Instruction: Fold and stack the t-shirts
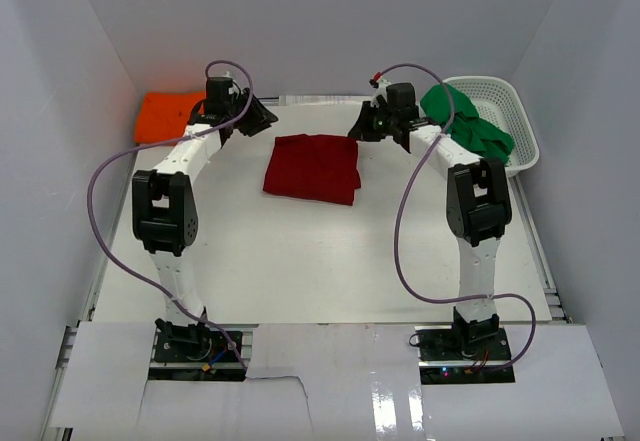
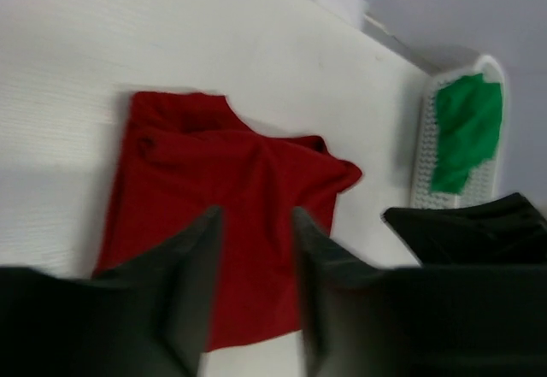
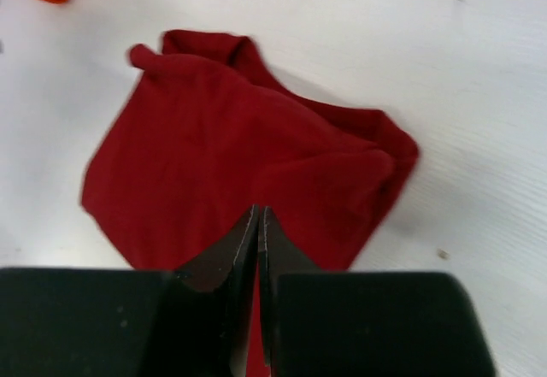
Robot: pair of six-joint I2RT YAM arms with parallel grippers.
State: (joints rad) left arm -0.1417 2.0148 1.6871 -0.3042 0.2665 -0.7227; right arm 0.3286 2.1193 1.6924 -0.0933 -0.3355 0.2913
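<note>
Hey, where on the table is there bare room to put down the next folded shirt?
Widest bare patch: the table on the near side of the dark red shirt, between the left arm and right arm. The back row is crowded: orange shirt, then the basket holding the green shirt.

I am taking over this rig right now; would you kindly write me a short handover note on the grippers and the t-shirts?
Left gripper: open, empty, above the dark red t-shirt.
Right gripper: shut, nothing visibly held, over the same shirt.
Things: dark red t-shirt lies folded in the middle of the table; orange t-shirt at the far left; green t-shirt bunched in the white basket.
Done: red and orange look folded.
Left: fold the green one, then stack all three.
</note>
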